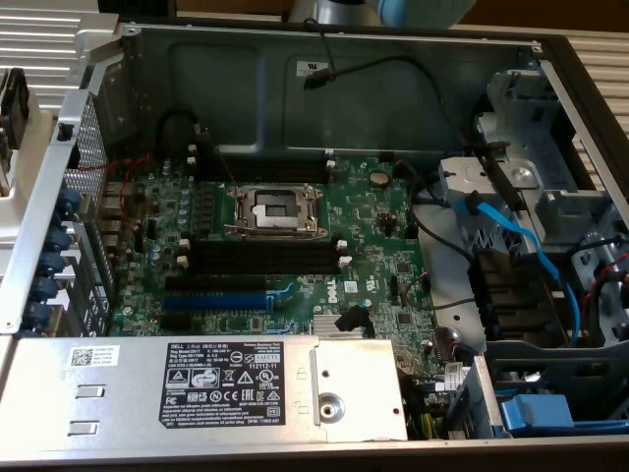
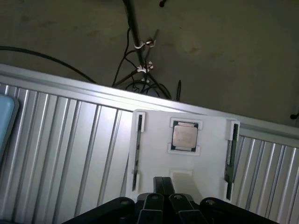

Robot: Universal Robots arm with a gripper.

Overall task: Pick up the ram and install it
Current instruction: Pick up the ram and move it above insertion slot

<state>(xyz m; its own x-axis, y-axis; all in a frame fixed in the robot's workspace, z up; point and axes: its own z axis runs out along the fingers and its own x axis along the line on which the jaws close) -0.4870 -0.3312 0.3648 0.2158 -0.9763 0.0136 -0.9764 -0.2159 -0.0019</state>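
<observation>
Hovering over a white holder [image 2: 205,140] on the ribbed metal tabletop [image 2: 60,149], end effector [image 2: 163,185] at the near edge of the wrist view, dark linkage spread to either side of it; clenched, and nothing seen in its grasp. Standing on edge in white brackets along one side of the holder, just ahead of the end effector and off to one side: the ram [image 2: 138,149], a long thin dark strip, untouched and apart from the end effector. Matching it on the opposite side of the end effector, a second dark strip [image 2: 230,154], likewise upright in brackets. Sitting between the two strips and straight ahead of the end effector, a square silver processor [image 2: 185,136] in a framed recess. Farther out beyond the holder and the tabletop's edge, a dark floor [image 2: 233,56] with a thin pole [image 2: 135,32] and tangled cables [image 2: 140,86]. Shown in the exterior view only, so not placeable against the end effector: an open computer case [image 1: 246,69] with a green motherboard [image 1: 378,231], a metal processor socket [image 1: 275,208], long black memory slots [image 1: 265,258] beside it, a blue expansion slot [image 1: 214,295], a labelled power supply [image 1: 128,393] and a blue cable [image 1: 521,246].
</observation>
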